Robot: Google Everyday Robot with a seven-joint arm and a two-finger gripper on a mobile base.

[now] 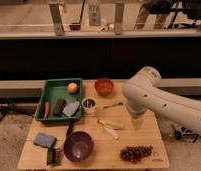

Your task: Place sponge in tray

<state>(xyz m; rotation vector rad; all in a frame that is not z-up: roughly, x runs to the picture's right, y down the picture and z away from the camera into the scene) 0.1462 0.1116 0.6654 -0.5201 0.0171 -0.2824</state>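
**Clerk:** Near edge first. Where is the sponge?

**Inspector:** The sponge (44,140) lies flat on the table (154,132), at the near-left corner, just left of the bowl (78,146). It is not in the tray.

**Clerk:** Which way does it point?

**Inspector:** Its long axis runs roughly left to right, with the right end a shade nearer. In my judgement a grip across the narrow width suits it best.

**Clerk:** And the gripper?

**Inspector:** The gripper (137,121) hangs over the right-middle of the table, pointing down from the white arm (164,102). Its fingers are spread and hold nothing.

**Clerk:** What bearing does the next move turn on?

**Inspector:** The sponge lies well left of the gripper and somewhat nearer, with the bowl between them. There is only one arm, so it must cross leftward and clear the bowl's rim.

**Clerk:** And the destination?

**Inspector:** The tray (56,92) sits at the far left, straight beyond the sponge. A brown block (59,106) and a pale cloth (71,108) fill its near half. The far-left floor is bare and looks the likelier landing spot. The pickup is not yet made.
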